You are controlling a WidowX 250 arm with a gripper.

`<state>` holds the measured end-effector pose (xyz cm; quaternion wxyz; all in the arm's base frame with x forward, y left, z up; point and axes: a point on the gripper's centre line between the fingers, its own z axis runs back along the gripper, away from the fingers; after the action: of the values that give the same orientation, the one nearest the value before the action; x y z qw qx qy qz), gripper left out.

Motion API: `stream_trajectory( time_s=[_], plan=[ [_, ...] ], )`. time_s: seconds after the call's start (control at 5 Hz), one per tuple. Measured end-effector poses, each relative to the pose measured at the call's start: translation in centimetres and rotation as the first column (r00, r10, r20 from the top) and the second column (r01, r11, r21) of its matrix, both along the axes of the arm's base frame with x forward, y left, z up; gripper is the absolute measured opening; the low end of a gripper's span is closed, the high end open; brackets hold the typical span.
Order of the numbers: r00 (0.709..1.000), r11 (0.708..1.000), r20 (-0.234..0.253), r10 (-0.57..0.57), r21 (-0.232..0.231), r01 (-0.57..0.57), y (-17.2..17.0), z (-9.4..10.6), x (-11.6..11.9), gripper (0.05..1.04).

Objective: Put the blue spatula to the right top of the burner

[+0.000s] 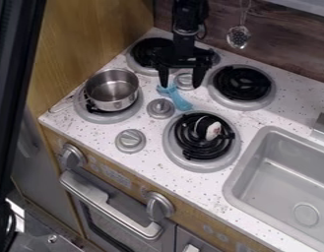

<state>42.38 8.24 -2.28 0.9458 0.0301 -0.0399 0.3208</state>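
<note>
The gripper (180, 86) hangs in the upper middle of the frame, below the black arm (188, 24) that comes in from the top edge. Its fingers point down and stand open, well parted, with a knob (184, 80) in view between them. The blue spatula (180, 102) lies on the speckled white tabletop (207, 189) near the middle of the frame, slanting from upper left to lower right. Its upper end is right by the tip of the finger on the frame's left; whether the two touch, I cannot tell. Its lower end is just above the middle burner (186, 166), which carries a small dark and white thing (212, 130) on its black coil.

The upper right burner (242, 84) has only its coil. Another burner (147, 50) sits at upper left, partly behind the gripper. On the left burner (98, 117) stands a metal pot (112, 90), upright. Two more knobs lie between the burners, one (161, 109) just left of the spatula, the other (130, 141) lower down. The sink (245, 160) is at right, the oven handle (105, 200) at lower left, and a slotted spoon (238, 37) hangs at upper right.
</note>
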Motion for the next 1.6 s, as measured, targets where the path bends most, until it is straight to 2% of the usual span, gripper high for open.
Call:
stream_trajectory(
  time_s=[0.2, 0.4, 0.6, 0.8, 1.0, 1.2, 1.4, 1.6],
  plan=[
    [0.996, 0.998, 0.077, 0.053, 0.025, -0.055, 1.2, -0.5, 1.5, 1.0],
    [0.99, 0.995, 0.105, 0.091, 0.027, -0.095, 2.8, -2.1, 2.4, 1.0],
    [0.985, 0.988, 0.093, 0.148, 0.022, -0.15, 4.2, -3.7, 2.7, 1.0],
    [0.985, 0.986, 0.044, 0.165, 0.018, -0.166, 4.3, -5.9, 2.3, 1.0],
    [0.982, 0.983, 0.044, 0.185, 0.002, -0.186, 4.2, -6.2, 2.3, 0.959],
    [0.983, 0.984, 0.046, 0.18, -0.004, -0.18, 3.8, -6.6, 2.2, 0.755],
    [0.992, 0.992, 0.05, 0.115, 0.043, -0.117, 2.8, -6.1, 1.7, 0.741],
    [0.992, 0.995, 0.12, 0.03, 0.089, -0.041, -0.5, -3.3, 2.9, 0.74]
  ],
)
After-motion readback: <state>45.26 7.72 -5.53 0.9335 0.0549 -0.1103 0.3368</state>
